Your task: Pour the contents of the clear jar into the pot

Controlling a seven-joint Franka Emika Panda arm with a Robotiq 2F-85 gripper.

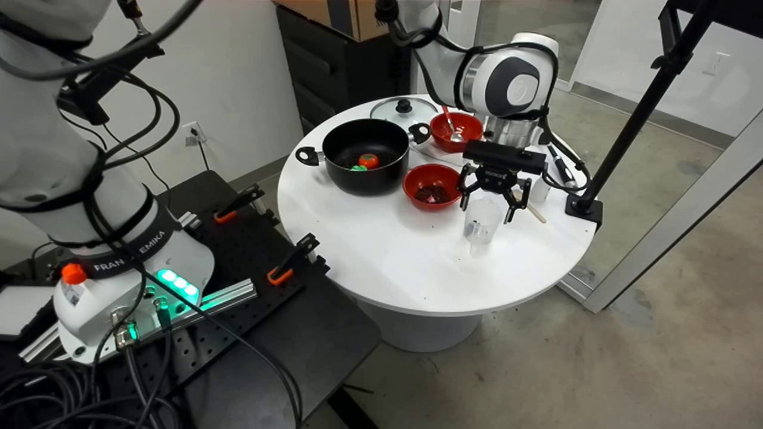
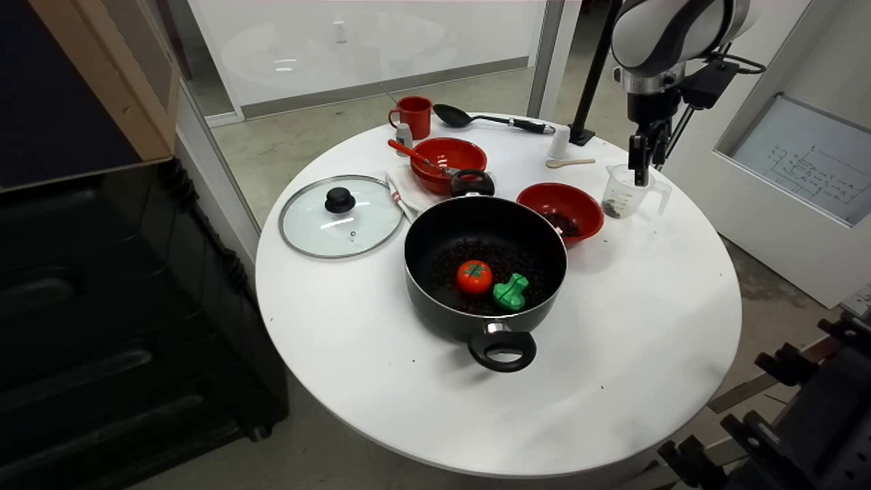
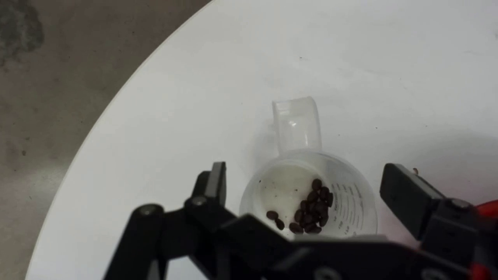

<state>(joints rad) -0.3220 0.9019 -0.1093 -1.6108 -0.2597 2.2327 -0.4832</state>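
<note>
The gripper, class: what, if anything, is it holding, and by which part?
Nothing is held: the gripper is open, its fingers apart on either side of the clear jar in the wrist view.

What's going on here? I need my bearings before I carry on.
The gripper is at the jar, jaws spread open to either side of it, not gripping. The jar stands upright on the table with some dark beans in it. The pot is uncovered and holds a tomato, a green piece and dark bits; a lid lies beside it. The jar's beans have yet to be poured.
</note>
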